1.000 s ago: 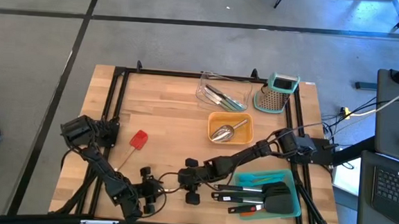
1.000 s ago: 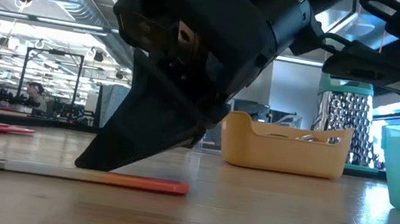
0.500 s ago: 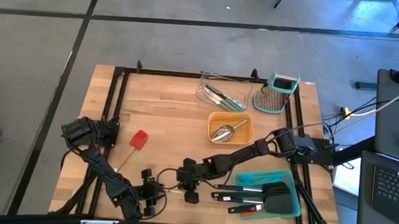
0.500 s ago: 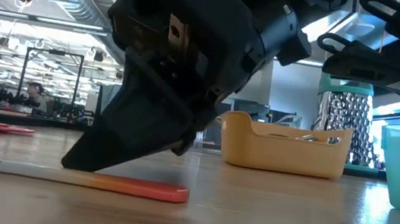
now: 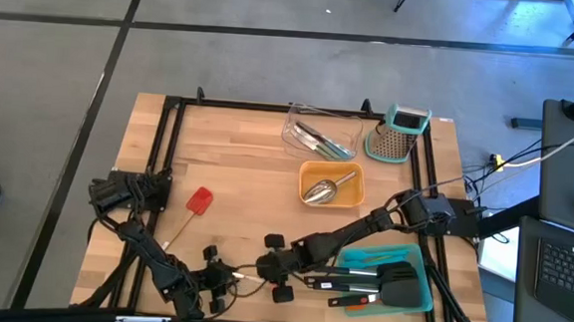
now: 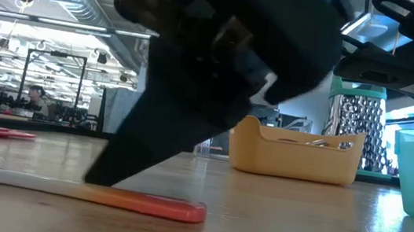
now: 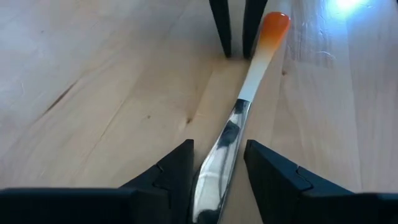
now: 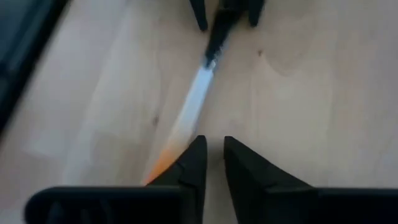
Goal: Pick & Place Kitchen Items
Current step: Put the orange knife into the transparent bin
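Observation:
A knife (image 7: pixel 247 93) with a steel blade and a white-to-orange handle lies flat on the wooden table near its front edge (image 5: pixel 244 274). My left gripper (image 7: pixel 217 171) is open. Its fingers stand on either side of the blade. My right gripper (image 8: pixel 213 163) is at the orange handle end, fingers pointing down and a narrow gap apart, with nothing between them. The handle (image 8: pixel 163 163) lies beside one finger, outside the gap. In the low view the right gripper's dark tip (image 6: pixel 100 178) stands just behind the handle (image 6: pixel 125 199). My left gripper has the blade (image 7: pixel 219 163) between its fingers, coming slantwise from above and along the knife; whether the fingers touch it I cannot tell. My right gripper has the outer side of one finger (image 7: pixel 252 31) right beside the orange handle end (image 7: pixel 268 34); whether it touches I cannot tell.
A red spatula (image 5: pixel 199 202) lies to the left. Behind stand an orange tray (image 5: pixel 331 185) with a steel scoop, a clear tray (image 5: pixel 319 135) with utensils, and a steel grater (image 5: pixel 400 134). A teal tray (image 5: pixel 391 280) with black spatulas sits at the near right.
My right gripper has moved toward the table's near edge and risen a little, rolling as it went. The knife has slid with its orange end a bit closer to the near edge, still flat on the table.

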